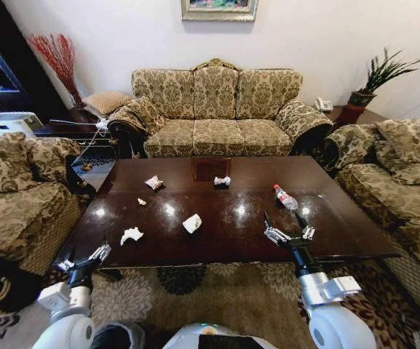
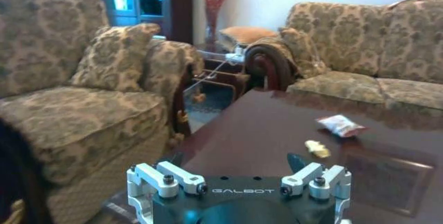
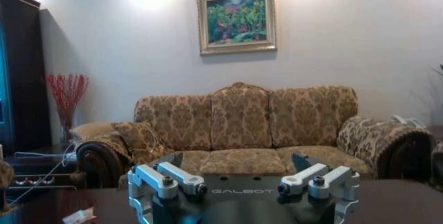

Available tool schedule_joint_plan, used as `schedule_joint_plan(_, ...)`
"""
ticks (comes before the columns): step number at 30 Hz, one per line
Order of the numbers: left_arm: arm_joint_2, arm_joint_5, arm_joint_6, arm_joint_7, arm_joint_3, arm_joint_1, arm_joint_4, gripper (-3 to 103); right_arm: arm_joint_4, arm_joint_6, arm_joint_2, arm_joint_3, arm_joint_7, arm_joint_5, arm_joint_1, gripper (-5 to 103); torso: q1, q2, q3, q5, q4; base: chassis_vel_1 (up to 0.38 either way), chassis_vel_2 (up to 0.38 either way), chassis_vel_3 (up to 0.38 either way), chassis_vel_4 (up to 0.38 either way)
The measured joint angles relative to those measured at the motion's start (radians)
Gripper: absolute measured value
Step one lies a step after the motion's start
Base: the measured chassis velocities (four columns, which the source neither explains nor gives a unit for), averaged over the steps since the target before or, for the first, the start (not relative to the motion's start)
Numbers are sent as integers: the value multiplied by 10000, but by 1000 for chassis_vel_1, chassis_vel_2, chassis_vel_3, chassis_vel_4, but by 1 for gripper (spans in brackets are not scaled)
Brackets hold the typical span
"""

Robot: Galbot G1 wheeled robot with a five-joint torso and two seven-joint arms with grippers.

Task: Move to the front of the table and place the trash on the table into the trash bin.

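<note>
Right gripper (image 1: 288, 234): jaws standing open, empty, hovering over the table (image 1: 341, 218) near edge, lower right of centre in the head view. Left gripper (image 1: 86, 257): also open, empty, hanging at the lower-left table corner. Trash: bottle (image 1: 285, 197) lying just beyond the right gripper; tissues (image 1: 192, 223) (image 1: 131, 234) and wrappers (image 1: 153, 182) (image 1: 222, 181) spreading across mid-frame. Advice: taking the bottle first, closing across its narrow body
</note>
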Motion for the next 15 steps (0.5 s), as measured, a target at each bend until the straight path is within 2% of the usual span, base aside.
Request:
schedule_joint_plan(8,85,-301,13,20,-543,-34,231,99,-66,236,-4,-40,3,33,101,100,-3,0,-1,8,0,184,-151,-193,166)
schedule_joint_plan(15,534,-316,-73,151,-1190,-289,1568,99,69,353,1,-59,-98,-240,-50,100,-13,7,-7,5,-1,121,-149,-88,140)
